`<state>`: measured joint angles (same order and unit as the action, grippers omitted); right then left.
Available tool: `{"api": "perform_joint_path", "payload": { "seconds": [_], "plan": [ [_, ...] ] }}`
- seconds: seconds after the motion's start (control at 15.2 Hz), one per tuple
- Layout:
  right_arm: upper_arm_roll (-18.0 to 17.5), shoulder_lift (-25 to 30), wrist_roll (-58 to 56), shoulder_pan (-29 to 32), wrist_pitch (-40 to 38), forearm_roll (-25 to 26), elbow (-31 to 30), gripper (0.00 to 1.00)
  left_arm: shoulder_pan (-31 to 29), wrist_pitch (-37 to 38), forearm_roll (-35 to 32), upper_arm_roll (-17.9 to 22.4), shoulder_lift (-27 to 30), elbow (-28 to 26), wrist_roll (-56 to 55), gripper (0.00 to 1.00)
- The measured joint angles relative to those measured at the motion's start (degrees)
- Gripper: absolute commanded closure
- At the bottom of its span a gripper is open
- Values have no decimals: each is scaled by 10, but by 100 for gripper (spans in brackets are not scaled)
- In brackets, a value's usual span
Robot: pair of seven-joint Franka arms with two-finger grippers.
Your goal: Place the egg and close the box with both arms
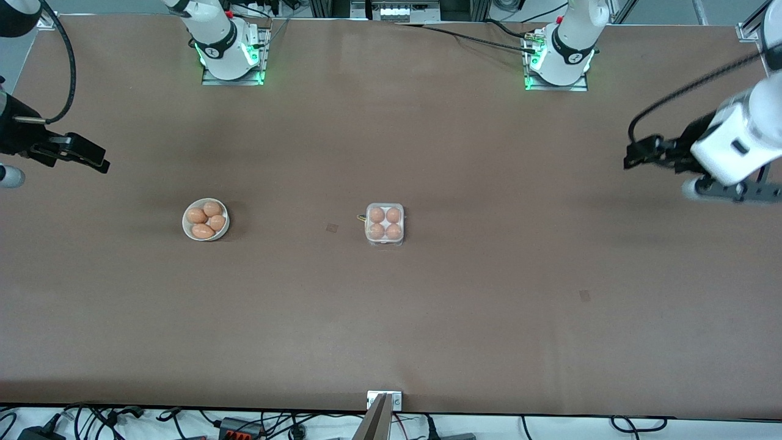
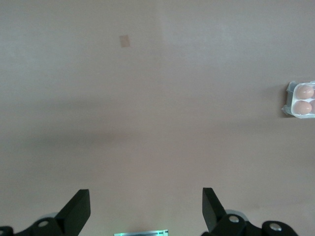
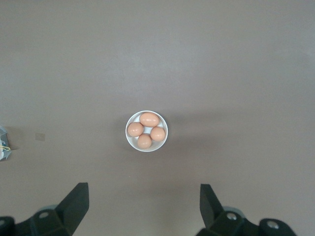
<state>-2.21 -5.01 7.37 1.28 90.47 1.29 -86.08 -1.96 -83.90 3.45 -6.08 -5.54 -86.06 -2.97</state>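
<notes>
The box (image 1: 385,224), a small white carton, sits mid-table with several orange-brown eggs in its cups, one egg (image 1: 377,215) at a corner farther from the front camera. Its clear lid appears to lie down over them. One side of the box (image 2: 300,100) shows at the edge of the left wrist view. My left gripper (image 1: 635,156) hangs open and empty over the table's end by the left arm, its fingers (image 2: 78,206) wide apart. My right gripper (image 1: 98,160) hangs open and empty over the other end, looking down on the bowl (image 3: 146,131).
A round white bowl (image 1: 206,220) with several more eggs stands toward the right arm's end, level with the box. Two small patches (image 1: 332,228) (image 1: 584,296) mark the brown table cover. Cables and a bracket (image 1: 384,400) line the table's near edge.
</notes>
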Motion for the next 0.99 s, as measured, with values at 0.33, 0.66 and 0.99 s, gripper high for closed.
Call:
{"api": "perform_joint_path", "payload": {
  "seconds": [0.33, 0.66, 0.99],
  "plan": [
    [0, 1, 0, 0, 0, 0, 0, 0, 20, -97, 0, 41, 105, -117, 0, 0],
    [0, 1, 0, 1, 0, 0, 0, 0, 22, -82, 0, 42, 117, -124, 2, 0],
    [1, 1, 0, 1, 0, 0, 0, 0, 22, -81, -1, 42, 115, -122, 5, 0]
  ]
}}
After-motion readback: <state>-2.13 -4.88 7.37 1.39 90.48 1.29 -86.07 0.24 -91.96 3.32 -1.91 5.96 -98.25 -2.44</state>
